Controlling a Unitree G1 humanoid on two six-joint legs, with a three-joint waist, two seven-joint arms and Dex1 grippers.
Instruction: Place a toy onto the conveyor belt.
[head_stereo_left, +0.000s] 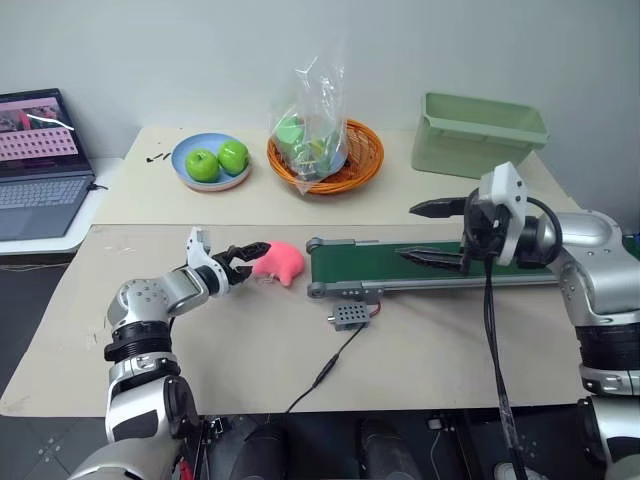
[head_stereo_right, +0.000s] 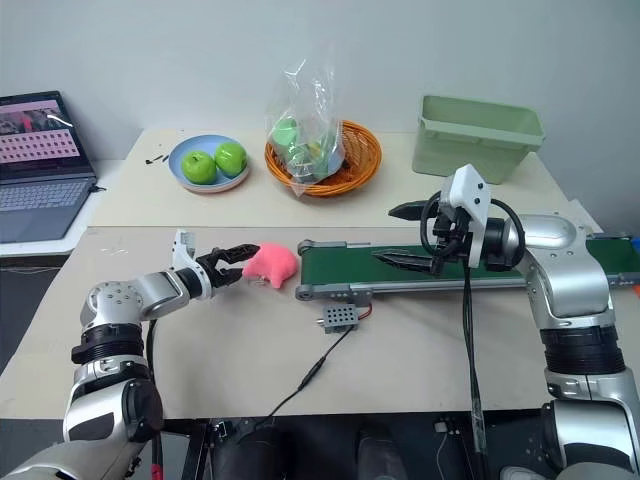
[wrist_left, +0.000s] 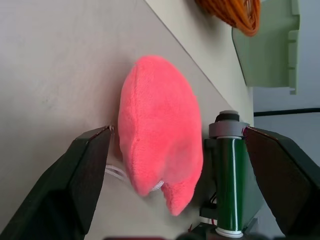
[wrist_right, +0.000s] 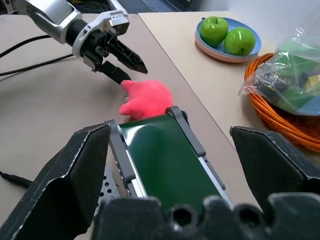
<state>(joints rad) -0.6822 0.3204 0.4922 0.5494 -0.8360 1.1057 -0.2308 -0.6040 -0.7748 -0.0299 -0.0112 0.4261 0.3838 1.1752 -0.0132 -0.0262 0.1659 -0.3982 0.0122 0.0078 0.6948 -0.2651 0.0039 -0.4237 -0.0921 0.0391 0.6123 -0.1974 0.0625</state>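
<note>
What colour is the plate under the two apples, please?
Light blue plate with a pinkish rim, clearest in the right wrist view.

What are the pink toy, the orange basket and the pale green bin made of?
The pink toy looks like soft plush: a matte, fuzzy nap. The orange basket seems woven, wicker or plastic strands; its ribbed rim leaves that open. The pale green bin looks like moulded plastic, smooth with a rolled lip.

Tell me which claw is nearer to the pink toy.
Left. The left claw stands open right at the pink toy, one finger on each side. The right claw hangs open above the belt, well away from the toy.
</note>
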